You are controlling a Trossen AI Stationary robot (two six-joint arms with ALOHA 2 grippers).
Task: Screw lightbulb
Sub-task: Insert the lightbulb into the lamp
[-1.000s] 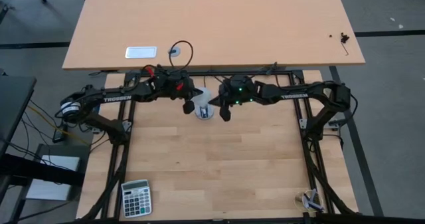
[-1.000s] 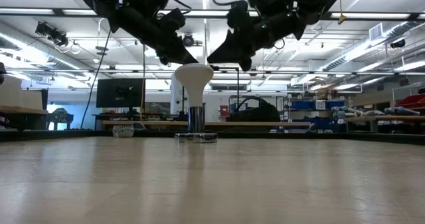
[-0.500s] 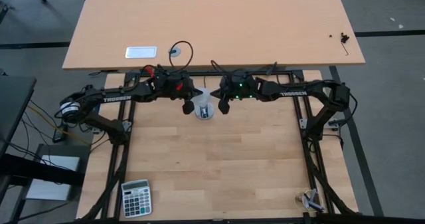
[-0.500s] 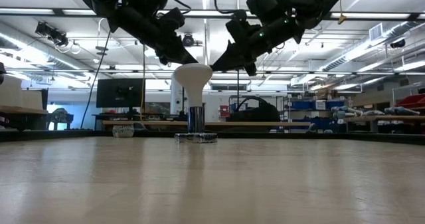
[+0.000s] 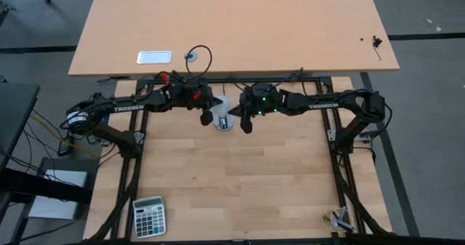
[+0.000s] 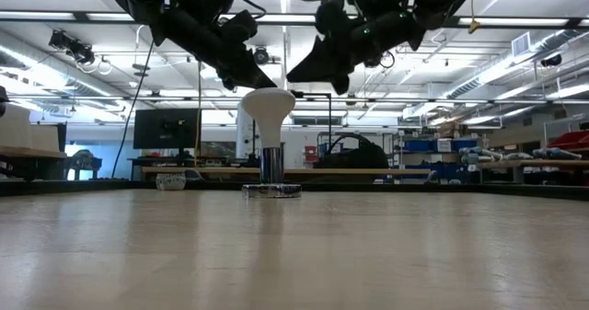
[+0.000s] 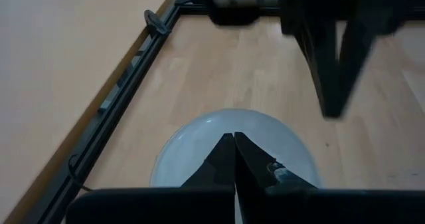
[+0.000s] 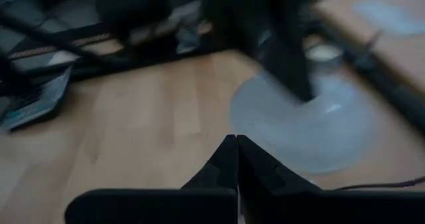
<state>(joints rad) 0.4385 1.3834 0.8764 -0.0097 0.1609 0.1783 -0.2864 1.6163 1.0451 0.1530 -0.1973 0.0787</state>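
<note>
Wooden table (image 5: 240, 187): socket disc (image 6: 271, 190) with upright lightbulb (image 6: 268, 108), calculator (image 5: 149, 217) at corner

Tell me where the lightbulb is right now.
The lightbulb stands upright, dome up, on the socket disc near the table's far edge, about midway across. In the high view it sits between the shut left claw and shut right claw.
</note>
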